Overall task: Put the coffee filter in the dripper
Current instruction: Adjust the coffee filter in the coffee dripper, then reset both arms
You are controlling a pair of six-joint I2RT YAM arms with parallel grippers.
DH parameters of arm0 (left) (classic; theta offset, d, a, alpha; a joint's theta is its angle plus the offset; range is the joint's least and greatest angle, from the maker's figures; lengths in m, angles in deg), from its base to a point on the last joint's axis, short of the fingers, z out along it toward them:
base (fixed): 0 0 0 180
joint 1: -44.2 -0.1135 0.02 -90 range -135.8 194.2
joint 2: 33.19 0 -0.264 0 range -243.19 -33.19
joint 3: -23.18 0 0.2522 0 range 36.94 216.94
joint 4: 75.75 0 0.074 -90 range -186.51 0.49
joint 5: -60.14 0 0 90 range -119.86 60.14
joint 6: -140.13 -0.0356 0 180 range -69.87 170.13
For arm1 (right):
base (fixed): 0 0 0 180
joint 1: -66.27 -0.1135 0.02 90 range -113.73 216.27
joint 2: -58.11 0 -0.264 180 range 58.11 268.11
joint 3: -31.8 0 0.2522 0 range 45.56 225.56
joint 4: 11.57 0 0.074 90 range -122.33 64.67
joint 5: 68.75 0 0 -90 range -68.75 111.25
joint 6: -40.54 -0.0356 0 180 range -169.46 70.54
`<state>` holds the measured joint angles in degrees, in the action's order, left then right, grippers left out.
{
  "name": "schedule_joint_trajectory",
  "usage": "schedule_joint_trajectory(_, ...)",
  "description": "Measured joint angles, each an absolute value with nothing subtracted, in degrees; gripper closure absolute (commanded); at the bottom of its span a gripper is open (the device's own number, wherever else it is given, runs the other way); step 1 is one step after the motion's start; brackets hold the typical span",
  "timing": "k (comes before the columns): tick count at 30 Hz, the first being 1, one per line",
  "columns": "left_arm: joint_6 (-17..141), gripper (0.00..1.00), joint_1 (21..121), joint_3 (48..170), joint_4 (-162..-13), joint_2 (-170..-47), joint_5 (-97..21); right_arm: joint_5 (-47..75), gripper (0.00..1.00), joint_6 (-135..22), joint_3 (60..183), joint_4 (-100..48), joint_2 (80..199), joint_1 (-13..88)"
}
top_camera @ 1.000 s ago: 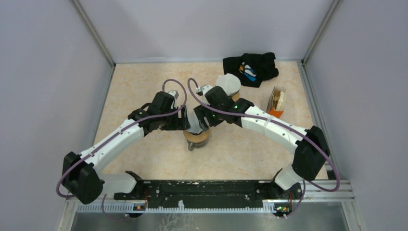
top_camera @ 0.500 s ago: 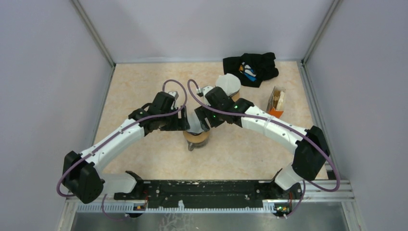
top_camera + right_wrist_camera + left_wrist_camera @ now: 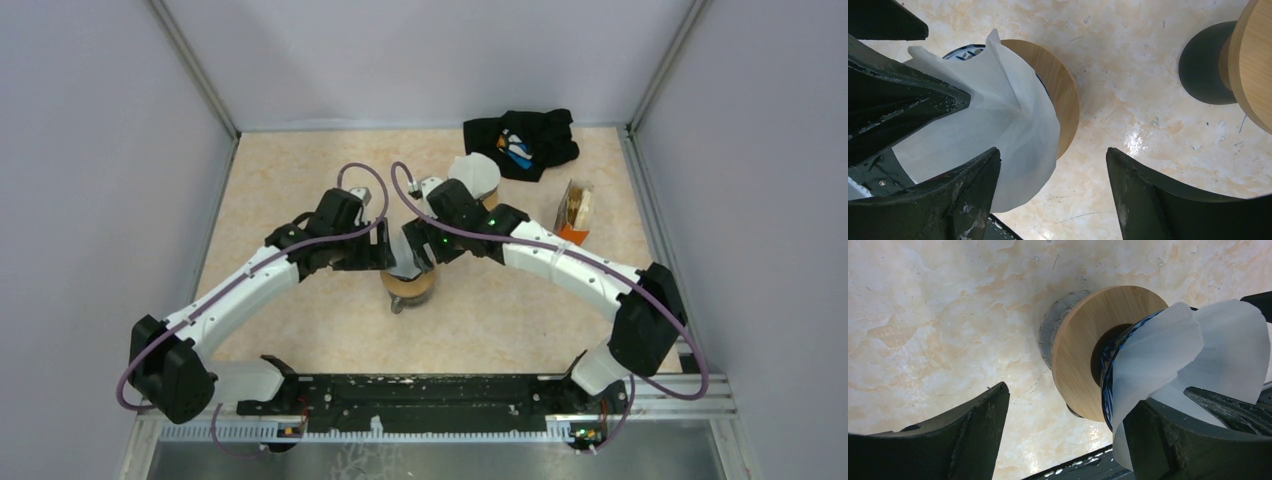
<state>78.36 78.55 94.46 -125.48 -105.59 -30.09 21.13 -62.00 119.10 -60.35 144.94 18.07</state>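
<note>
The dripper stands mid-table, with a round wooden collar and a blue-patterned rim. The white paper coffee filter sits in its mouth, fanned open and sticking up above the rim. My left gripper is open just left of the dripper. Its right finger is against the filter's edge, and the collar lies between the jaws. My right gripper is open on the other side. Its left finger lies along the filter's lower edge, and bare table shows between its fingers.
A second wooden-collared piece on a black base stands just behind the dripper, white-topped in the top view. A black cloth lies at the back right. An orange packet lies near the right wall. Grey walls enclose the table.
</note>
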Motion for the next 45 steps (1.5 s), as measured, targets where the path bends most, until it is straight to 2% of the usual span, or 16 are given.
schedule_joint_trajectory(13, 78.4, 0.11, 78.5, 95.3, -125.5, -101.3, -31.6, 24.7, 0.20, -62.8, 119.1, -59.0, 141.2, 18.1)
schedule_joint_trajectory(21, 78.2, 0.08, 75.4, 95.3, -124.0, -95.9, -31.8, 30.9, 0.16, -63.1, 118.1, -57.1, 133.0, 19.7)
schedule_joint_trajectory(28, 76.8, 0.02, 68.1, 94.2, -122.8, -91.7, -31.1, 34.6, 0.12, -63.6, 113.0, -55.5, 122.9, 27.9)
schedule_joint_trajectory(34, 75.3, 0.01, 63.1, 92.4, -122.6, -86.0, -26.8, 37.1, 0.08, -63.4, 108.7, -55.0, 116.1, 35.5)
schedule_joint_trajectory(41, 72.8, 0.01, 61.5, 89.8, -120.7, -75.9, -18.4, 40.4, 0.03, -61.9, 101.6, -54.1, 106.9, 43.8)
schedule_joint_trajectory(45, 70.3, 0.00, 61.4, 86.2, -117.6, -68.1, -14.2, 43.0, 0.02, -61.0, 96.8, -53.4, 100.8, 44.8)
